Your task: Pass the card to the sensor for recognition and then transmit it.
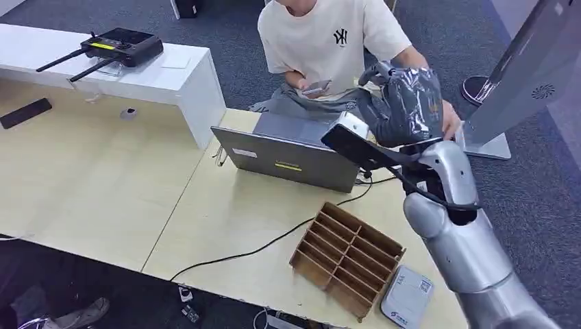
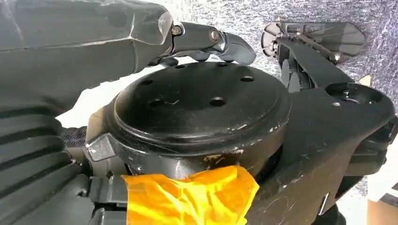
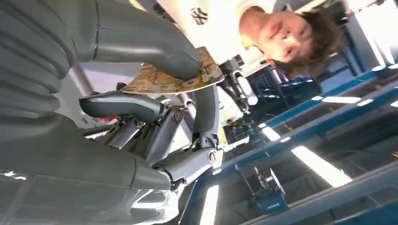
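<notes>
A black controller (image 1: 113,48) is sitting on the white shelf (image 1: 164,75) at far left. Moving right, a grey laptop (image 1: 291,154) is lying on the wooden table (image 1: 103,199), with a divided wooden tray (image 1: 346,259) nearer the robot. The right hand (image 1: 404,103) is holding the card (image 3: 176,77), thumb pressing it against the fingers (image 3: 124,105), before a seated person (image 1: 329,41). The grey sensor stand (image 1: 527,75) is standing just right of those fingers. I cannot tell how the left hand's (image 2: 70,56) fingers are sitting

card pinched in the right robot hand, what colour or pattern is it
The flat card bears a mottled brown, gold and grey pattern, seen best in the right wrist view.
</notes>
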`<state>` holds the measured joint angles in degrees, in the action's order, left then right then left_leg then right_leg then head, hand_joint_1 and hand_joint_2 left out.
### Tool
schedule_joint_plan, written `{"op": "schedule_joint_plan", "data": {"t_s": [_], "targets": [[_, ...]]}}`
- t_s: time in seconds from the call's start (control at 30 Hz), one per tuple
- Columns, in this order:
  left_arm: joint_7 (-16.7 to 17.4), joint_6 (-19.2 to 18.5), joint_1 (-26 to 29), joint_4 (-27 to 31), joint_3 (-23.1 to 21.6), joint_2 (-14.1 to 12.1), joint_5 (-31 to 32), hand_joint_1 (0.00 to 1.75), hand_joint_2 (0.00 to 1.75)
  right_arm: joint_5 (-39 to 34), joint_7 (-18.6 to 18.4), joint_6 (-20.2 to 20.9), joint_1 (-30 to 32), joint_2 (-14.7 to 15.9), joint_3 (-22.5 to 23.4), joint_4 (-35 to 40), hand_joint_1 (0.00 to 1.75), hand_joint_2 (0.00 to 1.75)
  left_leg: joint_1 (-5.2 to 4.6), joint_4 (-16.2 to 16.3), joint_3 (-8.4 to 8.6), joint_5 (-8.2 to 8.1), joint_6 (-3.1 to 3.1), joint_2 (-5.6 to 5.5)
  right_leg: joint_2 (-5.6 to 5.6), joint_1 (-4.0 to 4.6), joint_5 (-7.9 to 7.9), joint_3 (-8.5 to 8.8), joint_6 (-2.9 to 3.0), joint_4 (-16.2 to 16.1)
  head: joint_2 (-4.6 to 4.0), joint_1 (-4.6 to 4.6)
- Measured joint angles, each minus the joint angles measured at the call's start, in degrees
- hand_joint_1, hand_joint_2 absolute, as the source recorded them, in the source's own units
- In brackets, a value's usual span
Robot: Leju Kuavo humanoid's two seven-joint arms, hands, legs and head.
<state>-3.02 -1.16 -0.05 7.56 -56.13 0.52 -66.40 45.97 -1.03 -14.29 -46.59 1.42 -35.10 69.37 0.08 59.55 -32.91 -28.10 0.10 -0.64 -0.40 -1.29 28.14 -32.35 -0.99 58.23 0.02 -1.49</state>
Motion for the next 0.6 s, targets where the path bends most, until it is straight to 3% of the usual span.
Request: {"op": "schedule_joint_plan", "data": {"t_s": [0.6], "targets": [[1.22,0.59,-0.09,1.97,-0.57,-1.05,1.27,0.0,1.75,9.22,-2.73,-0.94,-8.57,-3.58,-1.14,-19.99,1.75,1.75,0.0,0.01,0.0,0.02,0.0,-0.01,-0.01,0.0,-0.01,0.0,0.0,0.0,0.0,0.0]]}}
